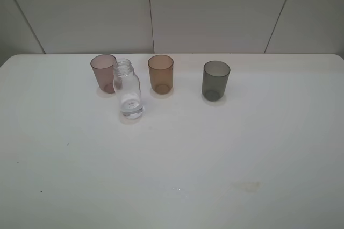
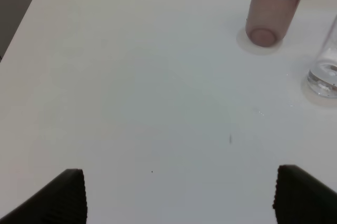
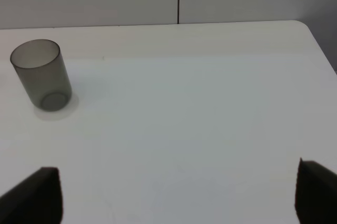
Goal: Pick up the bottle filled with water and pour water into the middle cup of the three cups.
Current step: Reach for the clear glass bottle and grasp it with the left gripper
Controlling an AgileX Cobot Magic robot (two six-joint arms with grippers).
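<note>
The clear capless bottle stands upright on the white table, just in front of the pinkish-mauve cup; a little water shows at its bottom. The amber-brown middle cup stands to its right, and the smoky-grey cup further right. In the left wrist view the mauve cup and the bottle's base lie far ahead of my open, empty left gripper. In the right wrist view the grey cup stands far from my open, empty right gripper. Neither gripper shows in the exterior view.
The white table reaches to a grey panelled wall behind the cups. A faint yellowish stain and a few small specks mark the near part of the table. The table's left edge and right corner show in the wrist views.
</note>
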